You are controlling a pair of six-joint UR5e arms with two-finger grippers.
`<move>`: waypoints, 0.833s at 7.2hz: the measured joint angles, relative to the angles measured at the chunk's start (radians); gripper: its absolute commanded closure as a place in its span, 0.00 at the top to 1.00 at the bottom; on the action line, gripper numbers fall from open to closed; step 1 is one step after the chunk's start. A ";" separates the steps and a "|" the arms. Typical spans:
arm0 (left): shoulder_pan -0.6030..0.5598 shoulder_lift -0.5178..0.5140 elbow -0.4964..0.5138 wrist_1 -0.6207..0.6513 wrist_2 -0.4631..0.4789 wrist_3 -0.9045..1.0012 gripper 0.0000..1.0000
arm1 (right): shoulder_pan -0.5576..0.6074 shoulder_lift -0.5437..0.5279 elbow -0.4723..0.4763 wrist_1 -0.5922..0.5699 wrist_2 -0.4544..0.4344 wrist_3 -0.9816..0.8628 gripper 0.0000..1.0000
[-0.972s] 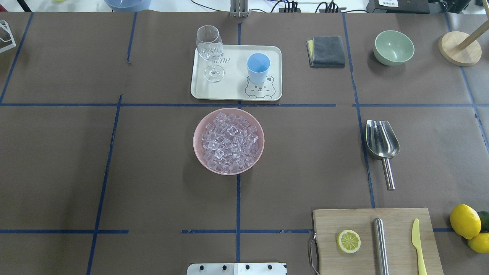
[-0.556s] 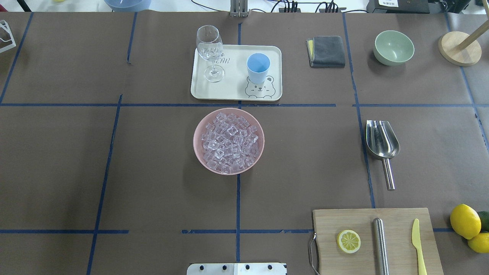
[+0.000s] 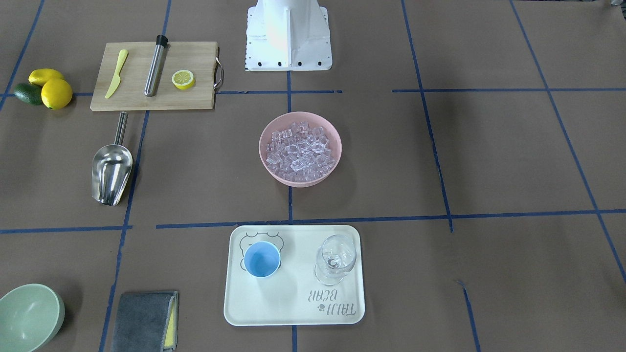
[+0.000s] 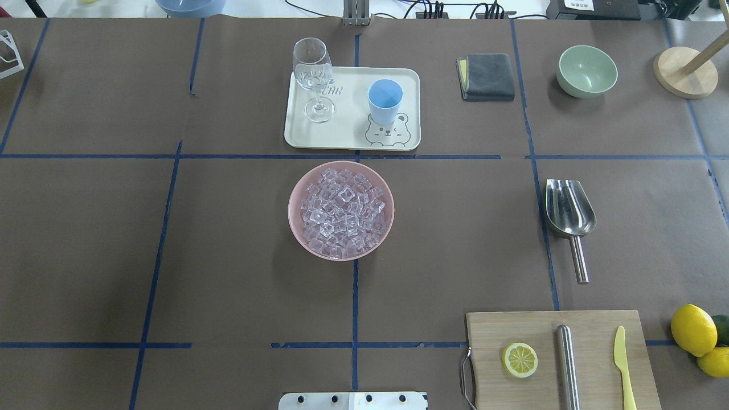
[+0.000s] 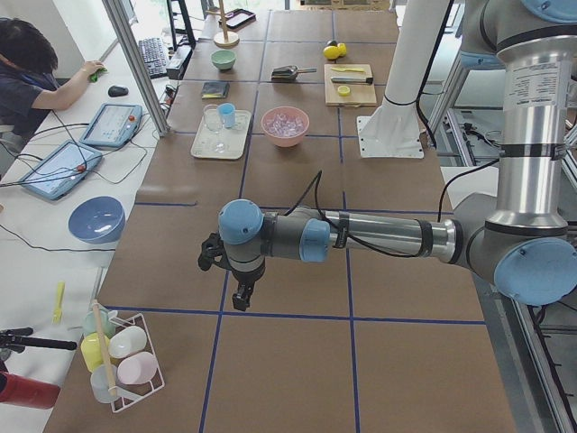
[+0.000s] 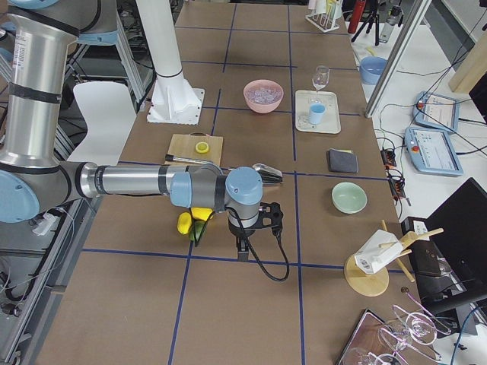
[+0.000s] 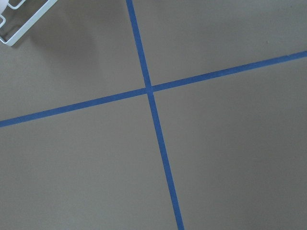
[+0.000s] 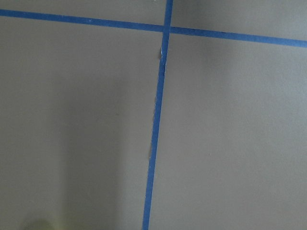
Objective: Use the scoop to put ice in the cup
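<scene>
The ice (image 4: 342, 212) is a heap of clear cubes in a pink bowl (image 4: 296, 228) at the table's middle. The light-blue cup (image 4: 384, 101) stands upright on a white tray (image 4: 350, 117) beyond the bowl; it looks empty in the front-facing view (image 3: 262, 259). The steel scoop (image 4: 569, 215) lies on the table right of the bowl, handle toward the robot. My left gripper (image 5: 242, 298) and right gripper (image 6: 242, 249) show only in the side views, far off at the table's ends. I cannot tell whether they are open or shut. Both wrist views show bare paper and blue tape.
A clear stemmed glass (image 4: 312, 74) shares the tray. A cutting board (image 4: 495, 330) at near right holds a lemon slice, a steel cylinder and a yellow knife. Lemons (image 4: 693, 329), a grey cloth (image 4: 488, 76), a green bowl (image 4: 587, 70) and a wooden stand (image 4: 685, 72) lie on the right side.
</scene>
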 measured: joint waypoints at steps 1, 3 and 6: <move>0.000 -0.007 -0.001 0.000 -0.001 0.000 1.00 | 0.000 0.012 0.003 0.000 0.000 0.000 1.00; 0.000 -0.011 -0.004 -0.001 -0.004 0.002 1.00 | 0.000 0.026 0.009 0.000 0.001 0.006 1.00; 0.001 -0.016 -0.025 -0.101 -0.006 0.004 1.00 | 0.000 0.026 0.007 -0.001 0.034 0.008 1.00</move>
